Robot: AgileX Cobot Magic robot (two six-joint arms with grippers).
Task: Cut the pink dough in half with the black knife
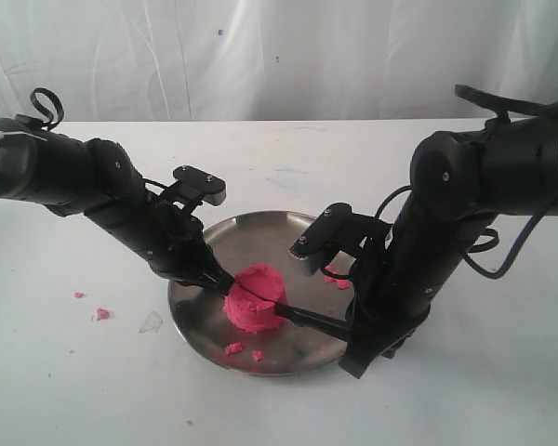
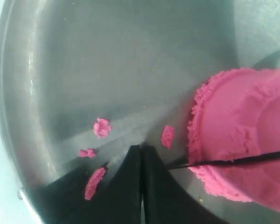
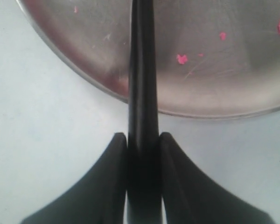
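The pink dough is a cup-shaped mound standing left of centre on the steel plate. The black knife lies across its top, with the blade pressed into the dough as a thin dark line. My right gripper is at the plate's right front edge, shut on the knife's handle; in its wrist view the right gripper has both fingers clamped on the handle. My left gripper is shut and holds nothing. In its wrist view the left gripper rests on the plate beside the blade's tip.
Small pink crumbs lie on the plate and on the white table at the left. A clear scrap lies just off the plate's left rim. A white cloth hangs behind the table.
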